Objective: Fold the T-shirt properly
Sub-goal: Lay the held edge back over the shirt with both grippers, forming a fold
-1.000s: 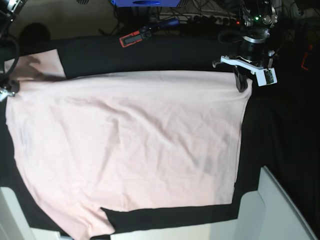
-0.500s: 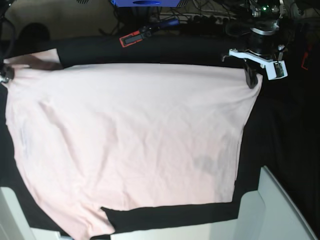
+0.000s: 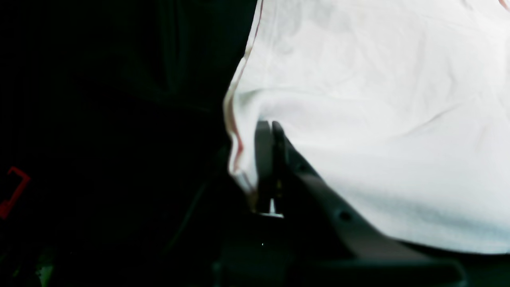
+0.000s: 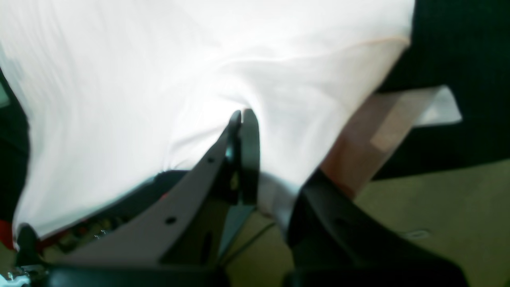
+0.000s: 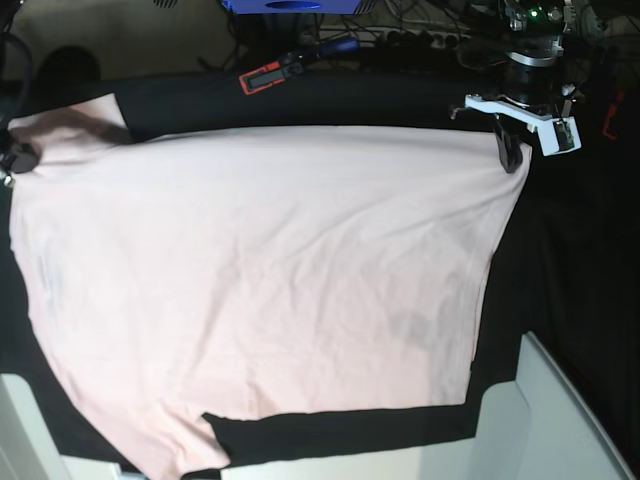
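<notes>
Pink cotton fills the frame: the T-shirt [image 5: 260, 290] lies spread, plain side up, over the black cloth [image 5: 560, 280], its far edge lifted and pulled taut between two arms. At the base view's upper right the left arm reaches down from above, its white bracket sloping down to the right and its left gripper [image 5: 511, 152] at the shirt's far corner. At the far left edge the right gripper [image 5: 14, 160] is only partly in view, at the shoulder beside the far sleeve [image 5: 75, 118].

Compared with a second ago, the left gripper has moved up and to the right in the base view, the far hem has risen from a sagging line to a straighter one, and the shirt has stretched wider across the cloth; the near hem and near sleeve have stayed where they were.

Both pairs of jaws are clenched on fabric. In the left wrist view the fingers [image 3: 265, 159] are pressed together with the hemmed corner [image 3: 239, 151] pinched between them. In the right wrist view the right gripper's fingers [image 4: 249, 151] meet on a gathered fold of the shirt, cloth fanning away from the pinch
</notes>
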Controlling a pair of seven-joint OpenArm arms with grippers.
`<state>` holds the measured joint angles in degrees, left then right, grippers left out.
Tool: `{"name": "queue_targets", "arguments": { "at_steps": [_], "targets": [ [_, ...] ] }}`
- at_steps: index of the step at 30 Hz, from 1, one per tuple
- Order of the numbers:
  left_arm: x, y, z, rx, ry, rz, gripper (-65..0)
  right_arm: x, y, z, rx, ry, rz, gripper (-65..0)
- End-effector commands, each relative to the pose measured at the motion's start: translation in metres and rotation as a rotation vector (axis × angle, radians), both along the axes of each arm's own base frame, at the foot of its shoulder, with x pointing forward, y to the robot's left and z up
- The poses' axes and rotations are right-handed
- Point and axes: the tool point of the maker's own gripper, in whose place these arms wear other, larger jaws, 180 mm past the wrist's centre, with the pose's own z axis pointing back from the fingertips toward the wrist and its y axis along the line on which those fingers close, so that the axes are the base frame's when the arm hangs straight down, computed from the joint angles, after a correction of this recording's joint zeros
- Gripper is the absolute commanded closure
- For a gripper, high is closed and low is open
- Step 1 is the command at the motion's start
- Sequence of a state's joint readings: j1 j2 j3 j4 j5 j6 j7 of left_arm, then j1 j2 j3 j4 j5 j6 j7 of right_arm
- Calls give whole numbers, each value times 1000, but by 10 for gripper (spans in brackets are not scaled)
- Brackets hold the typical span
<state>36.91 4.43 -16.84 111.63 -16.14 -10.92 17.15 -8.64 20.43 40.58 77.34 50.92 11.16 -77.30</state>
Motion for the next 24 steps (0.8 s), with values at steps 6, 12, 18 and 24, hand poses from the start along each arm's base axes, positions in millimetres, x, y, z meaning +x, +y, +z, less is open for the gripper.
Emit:
{"name": "queue_targets", "arguments": {
  "at_steps": [6, 12, 18, 24],
  "targets": [
    [16, 5, 17, 12, -79, 15, 0, 34, 7, 12, 7, -43, 22, 0],
    [34, 3, 12, -18, -48, 19, 0, 52, 18, 6, 48, -40, 35, 0],
    [49, -1, -5, -66, -29, 42, 0, 62, 18, 9, 55, -55, 28, 0],
    [55, -7, -27, -126, -1, 64, 0, 67, 6, 1, -13, 5, 27, 0]
  ]
}}
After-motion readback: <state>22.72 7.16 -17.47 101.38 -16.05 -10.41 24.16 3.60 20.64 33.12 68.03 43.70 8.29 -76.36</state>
